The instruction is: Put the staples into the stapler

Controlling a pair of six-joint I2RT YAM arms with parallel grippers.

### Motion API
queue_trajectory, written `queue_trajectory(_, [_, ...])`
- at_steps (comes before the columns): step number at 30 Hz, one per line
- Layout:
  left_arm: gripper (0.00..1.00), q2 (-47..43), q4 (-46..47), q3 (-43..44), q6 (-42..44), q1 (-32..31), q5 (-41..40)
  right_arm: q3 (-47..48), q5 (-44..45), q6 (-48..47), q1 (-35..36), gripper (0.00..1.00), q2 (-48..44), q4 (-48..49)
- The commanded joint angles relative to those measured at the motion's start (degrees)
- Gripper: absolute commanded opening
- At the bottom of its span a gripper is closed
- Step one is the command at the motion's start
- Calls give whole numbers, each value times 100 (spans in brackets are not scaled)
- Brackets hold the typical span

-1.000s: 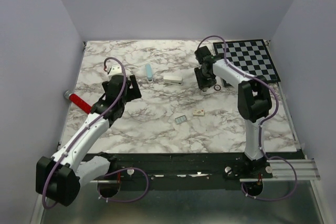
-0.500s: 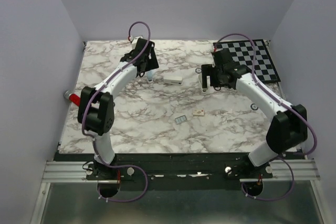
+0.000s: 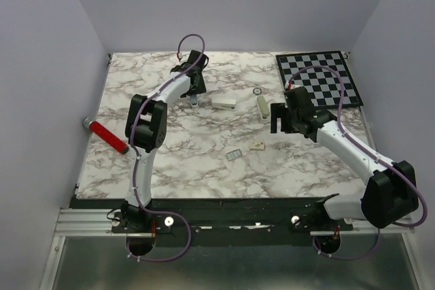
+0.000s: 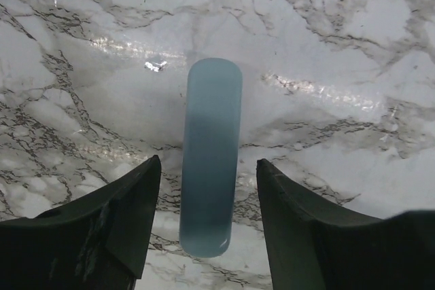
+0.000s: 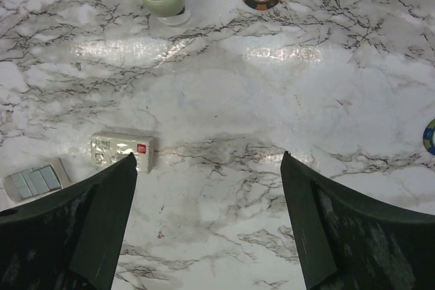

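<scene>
— Bright, even light came from overhead; the marble bench [image 5: 224, 100] flashed white glare streaks in both wrist views.
— True. Shadows were faint, and the left claw [image 4: 207, 162] looked dark and slightly soft against it.

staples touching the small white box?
Apart. The right wrist view shows a strip of bare marble between the staples and the small white box.
</scene>
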Motion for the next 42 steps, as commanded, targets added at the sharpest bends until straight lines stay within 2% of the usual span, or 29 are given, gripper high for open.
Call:
queue_trajectory(1, [60,141,-274,108,-136,34,133,-143,110,-6,-48,93,-215,310])
queue_trajectory(2, [50,72,-274,64,-188,34,141,-152,119,-14,-39,93,-242,310])
queue_trajectory(4, [39,-104,-222,-233,-267,34,159,-178,110,-58,-39,93,-312,336])
queue_trajectory(5, [28,-322,-195,-365,-302,34,168,-187,102,-67,-39,93,-338,345])
queue_trajectory(6, [26,-455,-187,-515,-398,34,168,-196,84,-67,-39,93,-356,363])
queue_trajectory(9, [24,-1026,-230,-1182,-679,26,115,-240,-74,-67,-39,93,-444,433])
queue_trajectory(14, [26,-2273,94,-2931,-1067,-80,212,-424,-434,-23,-39,93,-620,635])
queue_trajectory(19, [27,-3092,191,-4205,-1594,-527,203,-556,-873,64,-30,92,-690,837])
queue_trajectory(22, [27,-3338,253,-4645,-2016,-860,212,-591,-988,82,4,92,-699,890])
queue_trajectory(27, [30,-3454,227,-4910,-2542,-1204,150,-609,-1015,108,57,92,-699,934])
queue_trajectory(34, [54,-3515,148,-5069,-3105,-1468,361,-609,-1015,91,101,92,-734,882])
queue_trajectory(35, [64,-3602,139,-5095,-3167,-1486,405,-600,-1015,82,110,92,-760,864])
queue_trajectory(38, [78,-3874,209,-5297,-3457,-1504,484,-600,-1015,82,145,92,-769,855])
queue_trajectory(42, [83,-4165,507,-5613,-3748,-1504,659,-600,-1023,91,189,92,-761,855])
